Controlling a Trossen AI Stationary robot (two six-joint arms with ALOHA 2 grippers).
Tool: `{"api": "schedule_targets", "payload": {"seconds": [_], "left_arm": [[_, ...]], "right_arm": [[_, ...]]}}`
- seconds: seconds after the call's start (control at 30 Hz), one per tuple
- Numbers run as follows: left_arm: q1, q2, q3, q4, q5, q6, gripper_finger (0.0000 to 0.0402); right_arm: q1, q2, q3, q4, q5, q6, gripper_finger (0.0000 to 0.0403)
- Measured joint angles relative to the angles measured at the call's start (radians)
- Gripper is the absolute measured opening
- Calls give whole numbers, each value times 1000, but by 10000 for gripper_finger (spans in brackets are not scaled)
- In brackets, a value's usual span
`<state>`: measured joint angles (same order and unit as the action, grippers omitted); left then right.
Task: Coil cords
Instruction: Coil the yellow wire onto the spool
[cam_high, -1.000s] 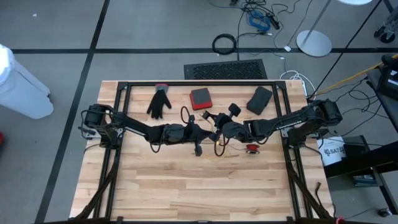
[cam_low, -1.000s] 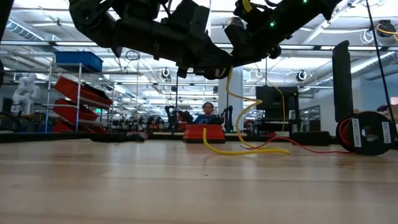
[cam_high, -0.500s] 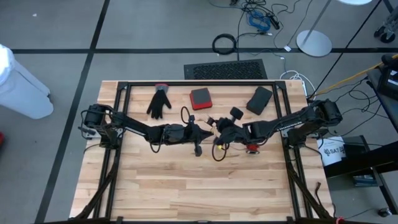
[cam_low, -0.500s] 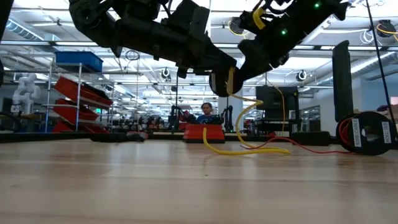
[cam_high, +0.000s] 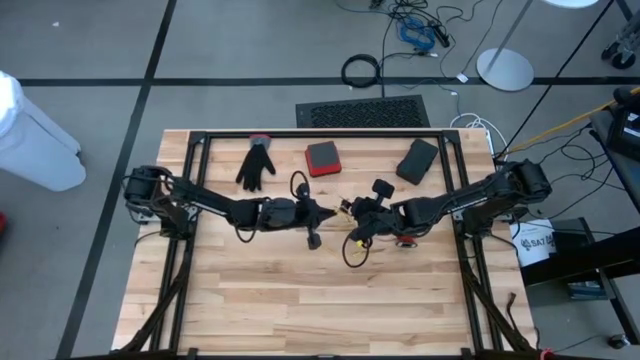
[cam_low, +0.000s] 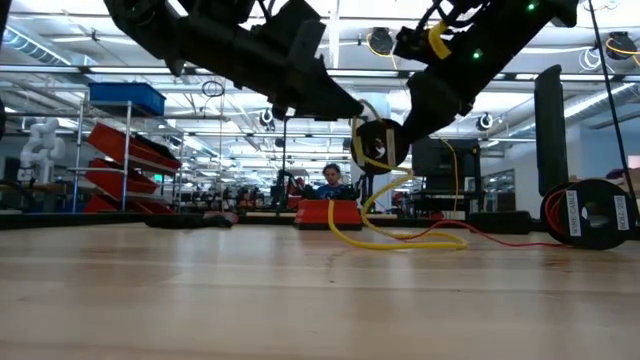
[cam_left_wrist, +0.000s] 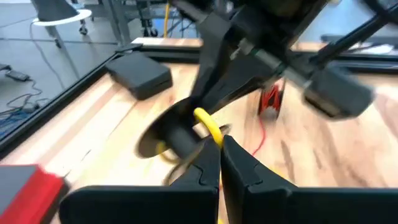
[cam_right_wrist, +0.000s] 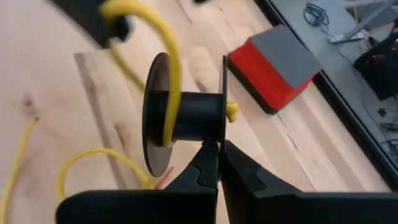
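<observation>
A black spool (cam_right_wrist: 183, 118) hangs above the table's middle, and a yellow cord (cam_right_wrist: 169, 59) is laid over its hub. My right gripper (cam_right_wrist: 219, 155) is shut on the spool. My left gripper (cam_left_wrist: 221, 155) stands close beside it (cam_high: 328, 211) and is shut on the yellow cord (cam_left_wrist: 208, 124). Below the spool the cord drops (cam_low: 380, 200), and its loose loops lie on the wood (cam_low: 400, 240). I cannot make out the short black cord. My left gripper pinches the yellow cord (cam_left_wrist: 213, 134) between its two fingertips, a short way from the spool's hub. The fingers come nearly level from the table's left. The held stretch is clear of the table and curves over to the hub. My right gripper pinches the rim of one flange (cam_right_wrist: 223, 127) between its fingertips. The fingers slant down from the table's right. The spool is lifted clear, with its axle about level.
A black glove (cam_high: 257, 165), a red-and-grey block (cam_high: 322, 157) and a black box (cam_high: 417, 160) lie along the far side. A small spool of red wire (cam_high: 405, 238) sits under my right arm. The near half of the table is bare wood (cam_high: 300, 300).
My right gripper has rolled and come a little down and toward the near edge, carrying the spool. In the low view the spool now shows a round flange below the arms. The yellow cord's hanging stretch has swung with it. Both grippers have stayed shut.
</observation>
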<state>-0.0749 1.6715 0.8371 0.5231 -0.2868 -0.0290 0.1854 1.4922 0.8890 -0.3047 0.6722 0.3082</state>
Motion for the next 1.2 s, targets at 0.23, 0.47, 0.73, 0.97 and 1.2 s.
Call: {"api": "schedule_targets", "payload": {"seconds": [0.23,0.47,0.73,0.97,1.2], "left_arm": [[27,-14,0,-104,-6,16,1],[42,-14,0,-119,-5,32,15],[43,-14,0,-6,12,70,60],[57,-14,0,26,15,71,62],[55,-14,0,55,-5,92,63]], "right_arm": [[22,-53,-1,26,-41,-9,0],[47,-138,-2,50,-69,-32,0],[46,-172,-2,195,-98,-96,0],[31,-172,-2,308,-72,-173,0],[27,-203,-2,357,25,-258,0]]}}
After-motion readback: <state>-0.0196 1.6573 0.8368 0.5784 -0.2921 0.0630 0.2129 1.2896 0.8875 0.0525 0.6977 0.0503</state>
